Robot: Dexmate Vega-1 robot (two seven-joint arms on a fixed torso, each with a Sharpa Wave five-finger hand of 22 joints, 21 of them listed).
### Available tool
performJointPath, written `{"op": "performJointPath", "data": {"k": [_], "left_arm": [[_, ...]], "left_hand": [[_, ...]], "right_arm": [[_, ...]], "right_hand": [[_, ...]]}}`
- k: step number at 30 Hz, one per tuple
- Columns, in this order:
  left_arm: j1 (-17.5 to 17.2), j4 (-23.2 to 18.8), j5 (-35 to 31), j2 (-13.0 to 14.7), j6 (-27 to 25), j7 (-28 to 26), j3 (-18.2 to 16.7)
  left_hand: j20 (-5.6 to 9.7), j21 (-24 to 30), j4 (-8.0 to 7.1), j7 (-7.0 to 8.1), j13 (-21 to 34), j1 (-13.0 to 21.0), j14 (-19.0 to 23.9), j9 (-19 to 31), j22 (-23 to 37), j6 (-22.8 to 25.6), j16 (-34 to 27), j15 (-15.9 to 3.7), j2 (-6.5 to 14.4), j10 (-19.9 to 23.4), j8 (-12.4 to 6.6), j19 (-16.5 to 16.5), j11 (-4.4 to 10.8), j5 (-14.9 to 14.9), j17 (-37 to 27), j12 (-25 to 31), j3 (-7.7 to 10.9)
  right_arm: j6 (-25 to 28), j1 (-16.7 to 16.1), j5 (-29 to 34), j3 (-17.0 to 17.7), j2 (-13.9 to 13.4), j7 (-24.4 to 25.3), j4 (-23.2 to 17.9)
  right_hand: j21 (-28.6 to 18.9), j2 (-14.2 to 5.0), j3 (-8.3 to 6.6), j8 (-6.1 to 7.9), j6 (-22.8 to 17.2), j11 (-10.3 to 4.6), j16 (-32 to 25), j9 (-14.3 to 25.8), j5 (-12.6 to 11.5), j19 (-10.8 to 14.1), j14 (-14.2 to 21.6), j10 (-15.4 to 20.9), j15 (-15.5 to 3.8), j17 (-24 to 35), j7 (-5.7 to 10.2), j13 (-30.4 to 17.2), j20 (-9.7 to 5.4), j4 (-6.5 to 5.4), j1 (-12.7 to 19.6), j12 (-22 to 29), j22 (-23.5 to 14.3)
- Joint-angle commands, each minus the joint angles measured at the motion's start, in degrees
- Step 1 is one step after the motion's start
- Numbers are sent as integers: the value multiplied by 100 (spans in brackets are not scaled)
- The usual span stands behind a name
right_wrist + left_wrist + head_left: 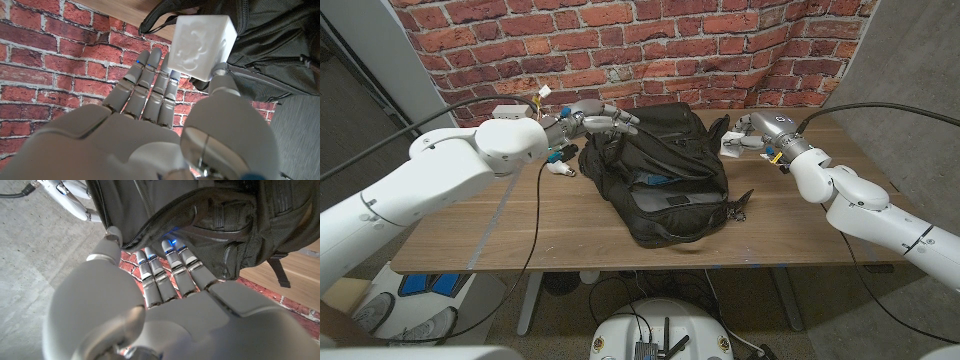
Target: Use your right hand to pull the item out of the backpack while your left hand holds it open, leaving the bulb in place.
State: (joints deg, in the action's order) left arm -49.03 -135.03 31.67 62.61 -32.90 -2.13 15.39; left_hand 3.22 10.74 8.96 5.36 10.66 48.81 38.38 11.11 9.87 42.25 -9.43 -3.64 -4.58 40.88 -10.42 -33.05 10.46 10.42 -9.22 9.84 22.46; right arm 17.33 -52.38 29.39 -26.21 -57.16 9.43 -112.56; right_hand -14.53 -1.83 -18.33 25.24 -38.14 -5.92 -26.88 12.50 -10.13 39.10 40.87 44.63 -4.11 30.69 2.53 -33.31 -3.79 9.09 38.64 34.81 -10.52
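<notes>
The black backpack (665, 175) lies on the tabletop (520, 235), its opening showing something blue inside. The left hand (595, 122) grips the bag's upper edge, fingers hooked over the fabric. The right hand (752, 133), just beside the bag's right side, pinches a white box (200, 42) between thumb and fingers, clear of the bag.

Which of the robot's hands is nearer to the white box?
Right. The right hand holds the white box beside the black backpack; the left hand grips the backpack's opposite side.
</notes>
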Motion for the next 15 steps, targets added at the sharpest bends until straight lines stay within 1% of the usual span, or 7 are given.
{"op": "performJointPath", "data": {"k": [1,3,5,7,10,12,15], "left_arm": [[201,216,207,313,331,658,-15],[241,229,237,341,323,727,-1],[226,272,275,360,417,801,-19],[193,314,346,363,495,850,-58],[143,350,378,368,602,856,-93],[78,356,383,378,668,810,-135],[-86,384,417,350,822,700,-231]], "left_hand": [[529,-34,-6,-63,-10,-31,-302,-14,8,-232,-4,-548,-65,-355,18,190,-100,-25,-25,-18,-121],[500,-33,-6,-58,-16,-37,-423,-21,5,-325,-5,-513,-66,-490,20,245,-92,-22,-24,-18,-153],[479,-40,-14,-65,-20,-62,-506,-26,2,-409,-10,-473,-77,-594,22,316,-122,-23,-25,-16,-192],[449,-33,-27,-75,-29,-108,-676,-34,-1,-517,-9,-392,-86,-761,18,386,-192,-27,-28,-6,-252],[408,-41,-29,-78,-34,-127,-791,-40,-3,-619,-9,-347,-90,-917,24,472,-175,-28,-27,-15,-288],[387,-34,-45,-97,-37,-177,-898,-44,-5,-687,-12,-302,-97,-1066,17,513,-240,-33,-27,-19,-334],[355,-37,-81,-117,-39,-278,-1058,-50,-7,-802,-9,-269,-99,-1246,22,596,-266,-41,-31,-16,-402]], "right_arm": [[6,49,46,-29,55,15,33],[10,58,54,-36,65,17,40],[16,63,62,-41,73,18,41],[19,67,73,-45,72,18,40],[34,60,77,-40,79,32,34],[47,53,82,-36,79,38,27],[48,44,79,-31,77,47,24]], "right_hand": [[-16,-99,-33,26,-37,-156,15,18,-44,63,60,198,-767,10,24,-27,-407,-5,145,20,-34],[-17,-99,-33,26,-39,-152,24,18,-45,64,57,199,-765,10,25,-30,-407,-5,145,21,-35],[-16,-98,-30,26,-38,-156,20,18,-45,61,65,202,-761,16,27,-31,-406,-5,148,22,-35],[-17,-99,-30,25,-37,-169,22,18,-45,61,66,204,-763,18,25,-33,-407,-3,152,24,-35],[-17,-106,-33,27,-43,-166,25,18,-47,61,69,206,-766,22,25,-28,-407,-3,159,20,-35],[-18,-108,-33,28,-44,-165,29,18,-48,62,69,211,-765,22,23,-22,-407,-5,158,19,-35],[-18,-105,-33,28,-45,-171,33,18,-48,62,68,201,-765,25,26,-30,-409,-1,164,19,-35]]}}
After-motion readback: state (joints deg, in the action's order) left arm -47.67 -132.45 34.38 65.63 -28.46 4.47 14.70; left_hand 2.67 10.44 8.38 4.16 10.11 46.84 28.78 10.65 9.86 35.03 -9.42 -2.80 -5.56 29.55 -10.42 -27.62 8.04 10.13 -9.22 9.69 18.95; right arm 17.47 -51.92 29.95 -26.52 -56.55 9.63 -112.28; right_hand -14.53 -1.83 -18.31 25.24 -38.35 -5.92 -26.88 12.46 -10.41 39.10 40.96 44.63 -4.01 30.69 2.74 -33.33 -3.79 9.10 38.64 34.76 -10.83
